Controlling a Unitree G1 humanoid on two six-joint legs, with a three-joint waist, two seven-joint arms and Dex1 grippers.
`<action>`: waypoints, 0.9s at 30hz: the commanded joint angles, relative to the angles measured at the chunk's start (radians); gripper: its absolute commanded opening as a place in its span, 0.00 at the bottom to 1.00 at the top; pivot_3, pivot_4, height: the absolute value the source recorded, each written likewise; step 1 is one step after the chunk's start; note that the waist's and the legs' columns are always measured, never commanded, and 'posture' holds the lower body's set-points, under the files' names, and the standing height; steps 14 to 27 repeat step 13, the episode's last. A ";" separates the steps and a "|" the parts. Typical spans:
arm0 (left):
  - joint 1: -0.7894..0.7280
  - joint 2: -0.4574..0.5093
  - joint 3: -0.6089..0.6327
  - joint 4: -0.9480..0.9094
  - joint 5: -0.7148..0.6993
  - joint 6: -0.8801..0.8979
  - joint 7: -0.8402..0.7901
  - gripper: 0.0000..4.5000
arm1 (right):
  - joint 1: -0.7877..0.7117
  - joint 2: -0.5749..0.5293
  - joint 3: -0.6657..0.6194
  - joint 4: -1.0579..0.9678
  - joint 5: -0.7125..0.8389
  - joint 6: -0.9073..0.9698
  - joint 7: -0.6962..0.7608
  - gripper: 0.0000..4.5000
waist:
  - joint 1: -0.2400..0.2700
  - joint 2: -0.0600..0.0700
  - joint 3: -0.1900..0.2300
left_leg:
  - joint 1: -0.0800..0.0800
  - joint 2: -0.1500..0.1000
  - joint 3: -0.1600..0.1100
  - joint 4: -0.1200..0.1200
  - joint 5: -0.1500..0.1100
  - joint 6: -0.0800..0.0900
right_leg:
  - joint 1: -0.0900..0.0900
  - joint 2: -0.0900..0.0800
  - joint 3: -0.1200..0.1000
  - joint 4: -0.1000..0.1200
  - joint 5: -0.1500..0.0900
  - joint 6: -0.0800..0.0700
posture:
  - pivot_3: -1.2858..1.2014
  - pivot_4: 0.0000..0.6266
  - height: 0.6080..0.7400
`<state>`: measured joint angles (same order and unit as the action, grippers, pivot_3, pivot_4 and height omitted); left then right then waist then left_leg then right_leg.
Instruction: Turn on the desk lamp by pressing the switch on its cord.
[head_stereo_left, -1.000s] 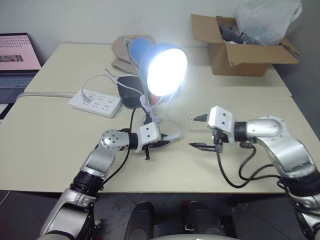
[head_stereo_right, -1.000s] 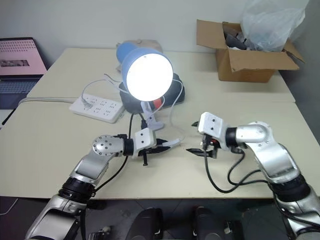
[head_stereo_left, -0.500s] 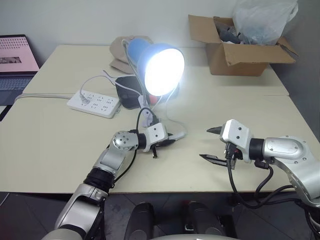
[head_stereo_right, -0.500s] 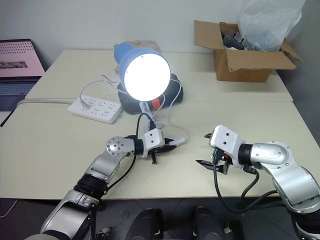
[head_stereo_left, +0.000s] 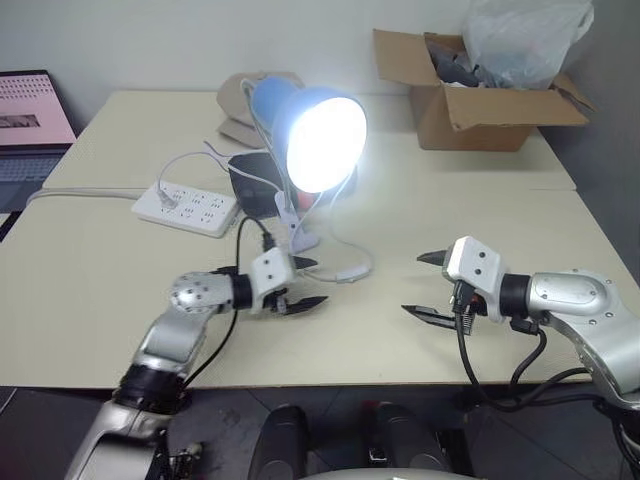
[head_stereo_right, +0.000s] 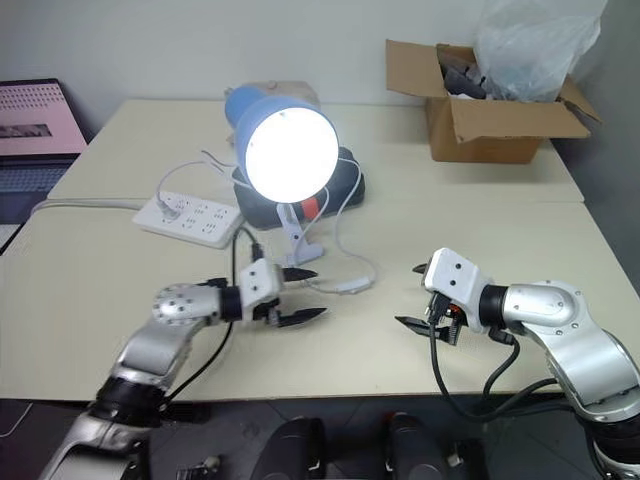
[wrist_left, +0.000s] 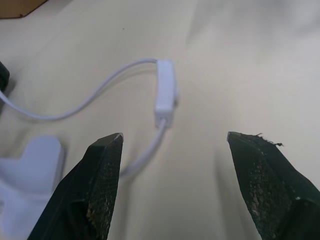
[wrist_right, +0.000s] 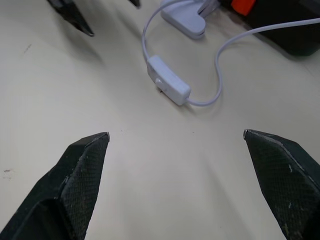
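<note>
On the table (head_stereo_left: 90, 270) between your two wide-open, empty grippers, left (head_stereo_left: 303, 282) and right (head_stereo_left: 427, 285), the switch (head_stereo_right: 345, 287) lay flat on the cord (wrist_right: 220, 55), its long axis running across you, while the lit desk lamp (head_stereo_left: 318, 140) glared toward you, hiding its bulb.

Cream table (head_stereo_left: 120, 250) with power strip (head_stereo_left: 188, 206), cardboard box (head_stereo_left: 480, 110), lit desk lamp (head_stereo_left: 315, 150), cord (head_stereo_left: 345, 240).

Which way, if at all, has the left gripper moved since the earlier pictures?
Yes. The left gripper has drawn back from the switch, toward the robot's left, jaws now open; the power strip marks the shift.
</note>
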<state>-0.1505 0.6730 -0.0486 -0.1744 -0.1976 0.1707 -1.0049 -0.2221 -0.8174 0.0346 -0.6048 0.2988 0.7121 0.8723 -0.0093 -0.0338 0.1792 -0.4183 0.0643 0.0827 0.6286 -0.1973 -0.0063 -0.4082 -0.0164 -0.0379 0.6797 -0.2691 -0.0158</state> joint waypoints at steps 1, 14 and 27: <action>0.075 0.027 0.106 -0.154 -0.069 0.079 0.048 0.77 | 0.011 -0.015 -0.076 -0.010 0.040 -0.041 0.019 1.00 | 0.004 0.000 0.000 | 0.000 0.000 0.000 0.000 0.000 0.000 | 0.000 0.000 0.000 0.000 0.000 0.000 | 0.52 0.24 1.00; 0.258 0.091 0.318 -0.353 -0.285 0.311 0.070 0.77 | 0.078 -0.048 -0.172 0.059 0.090 -0.170 0.093 1.00 | 0.010 0.000 0.000 | 0.001 -0.001 -0.001 0.001 0.000 0.000 | 0.002 -0.002 -0.002 -0.001 0.000 0.000 | 0.52 0.24 1.00; 0.258 0.091 0.318 -0.353 -0.285 0.311 0.070 0.77 | 0.078 -0.048 -0.172 0.059 0.090 -0.170 0.093 1.00 | 0.010 0.000 0.000 | 0.001 -0.001 -0.001 0.001 0.000 0.000 | 0.002 -0.002 -0.002 -0.001 0.000 0.000 | 0.52 0.24 1.00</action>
